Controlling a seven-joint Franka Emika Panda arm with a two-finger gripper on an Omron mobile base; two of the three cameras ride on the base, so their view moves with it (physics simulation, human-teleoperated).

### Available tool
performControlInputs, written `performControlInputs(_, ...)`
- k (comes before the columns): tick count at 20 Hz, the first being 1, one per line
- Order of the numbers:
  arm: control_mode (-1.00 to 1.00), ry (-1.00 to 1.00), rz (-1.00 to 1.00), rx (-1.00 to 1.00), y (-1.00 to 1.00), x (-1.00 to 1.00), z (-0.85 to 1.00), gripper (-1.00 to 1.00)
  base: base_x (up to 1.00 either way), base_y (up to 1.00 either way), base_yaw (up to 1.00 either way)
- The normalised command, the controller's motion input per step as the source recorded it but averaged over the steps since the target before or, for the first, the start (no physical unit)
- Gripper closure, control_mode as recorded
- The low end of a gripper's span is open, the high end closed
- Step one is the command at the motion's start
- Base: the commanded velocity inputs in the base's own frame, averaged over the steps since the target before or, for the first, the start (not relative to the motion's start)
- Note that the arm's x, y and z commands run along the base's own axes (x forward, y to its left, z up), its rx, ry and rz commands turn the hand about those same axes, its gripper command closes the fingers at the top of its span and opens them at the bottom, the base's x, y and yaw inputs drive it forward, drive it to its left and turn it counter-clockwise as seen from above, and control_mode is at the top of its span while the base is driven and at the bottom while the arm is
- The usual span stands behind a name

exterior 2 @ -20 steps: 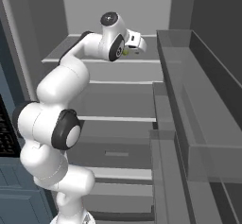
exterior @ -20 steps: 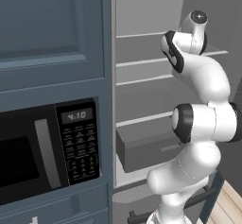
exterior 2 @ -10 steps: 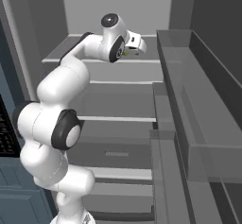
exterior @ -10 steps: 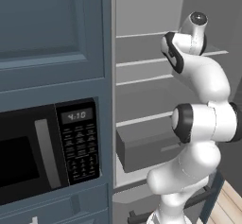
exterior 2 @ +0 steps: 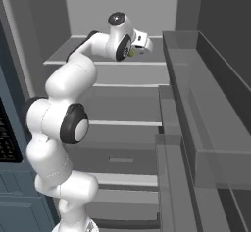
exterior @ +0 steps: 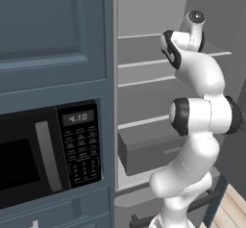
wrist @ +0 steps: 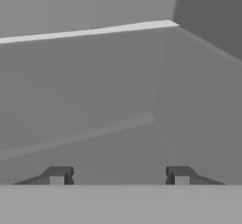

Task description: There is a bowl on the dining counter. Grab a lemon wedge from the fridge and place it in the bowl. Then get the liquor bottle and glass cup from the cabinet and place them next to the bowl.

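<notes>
Showing, in the left base view, a black microwave [exterior: 45,157] at lower left, the open fridge [exterior: 149,92] with grey shelves at centre. Reaching, in the right base view, to the top shelf at upper centre, gripper [exterior 2: 138,49] just over the lemon wedge [exterior 2: 131,53]. Spread apart in the hand view, fingertips [wrist: 57,175] at the bottom, nothing between.

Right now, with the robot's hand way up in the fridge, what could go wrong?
Two things, maybe. The lemon wedge is tiny and peeks out right by the gripper, whose fingers stand apart, so it may slip out or get nudged away. Also the arm reaches deep over the top shelf, close to the door bins, so pulling back could bump them.
</notes>
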Motion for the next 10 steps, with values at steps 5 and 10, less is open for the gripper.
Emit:
performControlInputs(5,-1.00,0.04,-0.03,0.00,0.00,0.03,-0.41,1.00,0.00,0.00,0.00)
performControlInputs(10,-1.00,0.00,-0.04,0.00,-0.02,-0.18,-0.39,1.00,0.00,0.00,0.00)
